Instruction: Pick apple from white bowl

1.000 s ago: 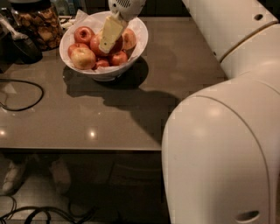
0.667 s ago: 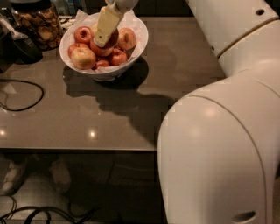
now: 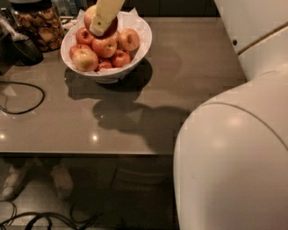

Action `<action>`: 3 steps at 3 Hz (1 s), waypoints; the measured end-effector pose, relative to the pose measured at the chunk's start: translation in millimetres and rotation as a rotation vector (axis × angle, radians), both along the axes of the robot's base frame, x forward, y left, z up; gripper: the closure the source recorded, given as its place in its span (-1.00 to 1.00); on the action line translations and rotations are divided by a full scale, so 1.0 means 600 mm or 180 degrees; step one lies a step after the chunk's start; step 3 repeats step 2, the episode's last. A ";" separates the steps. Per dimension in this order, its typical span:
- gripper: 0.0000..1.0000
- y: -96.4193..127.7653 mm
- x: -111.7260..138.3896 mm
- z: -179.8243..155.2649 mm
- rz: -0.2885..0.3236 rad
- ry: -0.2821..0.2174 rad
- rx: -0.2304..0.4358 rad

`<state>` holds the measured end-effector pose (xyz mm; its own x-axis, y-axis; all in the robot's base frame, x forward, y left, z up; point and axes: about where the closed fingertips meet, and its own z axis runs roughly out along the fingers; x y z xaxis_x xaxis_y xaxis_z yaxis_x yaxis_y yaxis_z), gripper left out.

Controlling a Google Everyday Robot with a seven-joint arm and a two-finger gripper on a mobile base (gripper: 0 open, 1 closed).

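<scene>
The white bowl (image 3: 140, 50) stands at the back left of the grey counter, lined with crinkled white paper and holding several red-orange apples. My gripper (image 3: 101, 28) reaches down from the top edge over the back of the bowl. It is shut on an apple (image 3: 90, 15), whose yellowish side faces left. One pale finger (image 3: 107, 13) crosses the apple's front; the other finger is hidden behind it. The held apple sits above the rest of the pile.
A glass jar of brown snacks (image 3: 38, 24) stands left of the bowl, with a dark object (image 3: 22, 50) in front of it. A black cable (image 3: 24, 96) loops on the counter's left. My white body (image 3: 234, 157) fills the right foreground. The counter's front edge (image 3: 90, 154) runs across the view.
The gripper has moved left and up from among the apples. An apple that lay in the pile is now raised with it, above the others.
</scene>
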<state>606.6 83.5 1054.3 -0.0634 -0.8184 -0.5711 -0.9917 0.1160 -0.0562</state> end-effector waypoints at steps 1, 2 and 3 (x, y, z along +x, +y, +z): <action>1.00 -0.015 -0.047 0.027 0.0165 -0.0018 0.0153; 1.00 -0.005 -0.038 0.030 0.0137 -0.0068 0.0217; 1.00 -0.005 -0.038 0.030 0.0137 -0.0068 0.0217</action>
